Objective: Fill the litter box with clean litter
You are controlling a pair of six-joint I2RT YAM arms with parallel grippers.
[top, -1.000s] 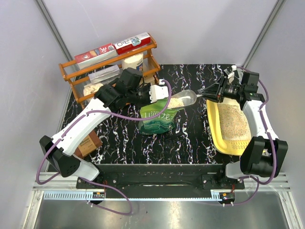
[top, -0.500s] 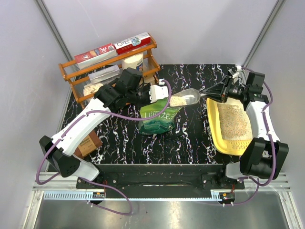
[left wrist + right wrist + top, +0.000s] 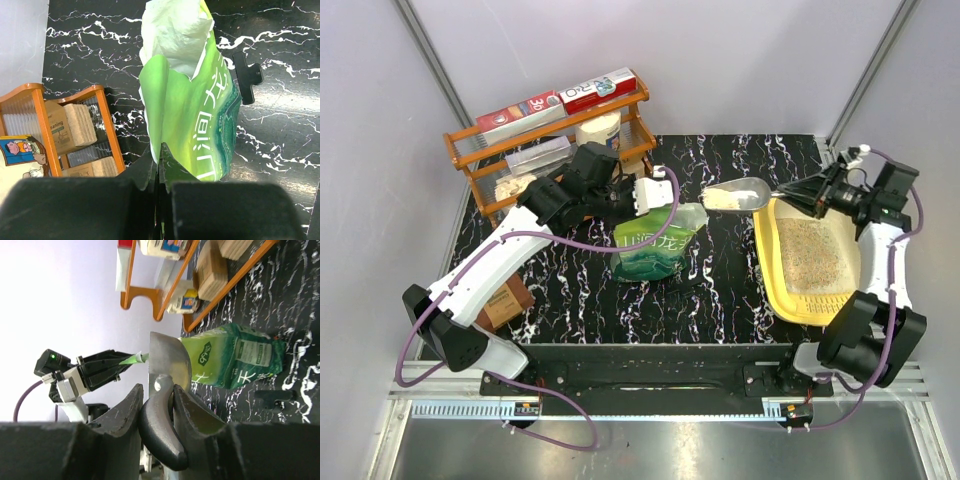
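The yellow litter box [image 3: 772, 268] lies at the right of the table with a layer of pale beige clean litter [image 3: 812, 258] in it. A green pouch [image 3: 655, 250] stands mid-table. My left gripper [image 3: 667, 196] is shut on its top edge, the green film pinched between the jaws [image 3: 161, 150]. My right gripper [image 3: 802, 196] is shut on the silver handle [image 3: 160, 432] of a metal scoop [image 3: 740, 194]. The scoop carries litter and hangs between the pouch and the box's far left corner.
An orange wire rack [image 3: 550, 140] with boxes and jars stands at the back left. A brown box [image 3: 505, 300] lies beside the left arm. A black clip [image 3: 247, 75] rests on the marble top next to the pouch [image 3: 195, 115].
The right arm has carried the loaded scoop to the right, from over the pouch's mouth toward the litter box. The left gripper and the pouch have stayed put.
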